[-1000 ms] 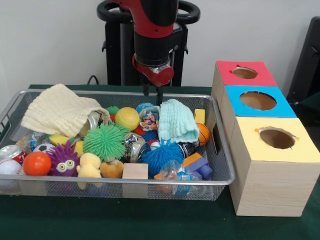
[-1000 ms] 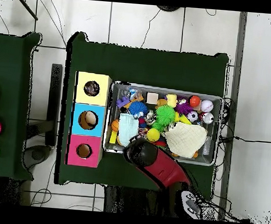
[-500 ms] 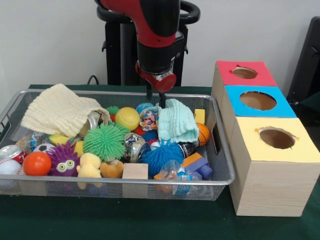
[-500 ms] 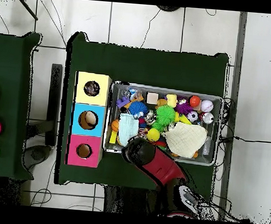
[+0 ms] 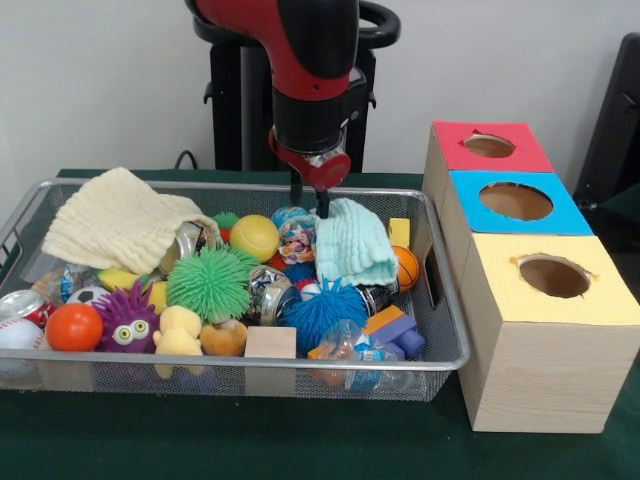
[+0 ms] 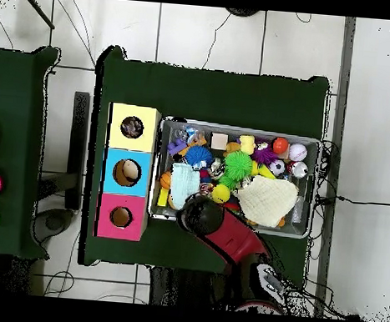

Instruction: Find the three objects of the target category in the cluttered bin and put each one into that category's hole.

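Note:
My gripper (image 5: 309, 199) hangs open over the back of the wire bin (image 5: 447, 300), with nothing between its fingers. Its tips are just above a patterned packet (image 5: 297, 236) and the left edge of a mint green cloth (image 5: 355, 242). A yellow tennis ball (image 5: 254, 237) lies to the left of them. In the overhead view the red arm (image 6: 226, 235) covers the gripper, reaching over the bin's near rim beside the mint cloth (image 6: 183, 183). Three boxes with holes stand beside the bin: red (image 5: 489, 146), blue (image 5: 516, 201) and yellow (image 5: 553, 276).
The bin also holds a cream cloth (image 5: 120, 220), a green spiky ball (image 5: 208, 283), a blue spiky ball (image 5: 323, 310), a purple monster (image 5: 127, 320), an orange ball (image 5: 73, 326), a small basketball (image 5: 405, 268), a wooden block (image 5: 270, 343) and cans.
The gripper has dropped a little toward the bin and edged slightly right. Its fingers stay apart, and nothing in the bin has moved.

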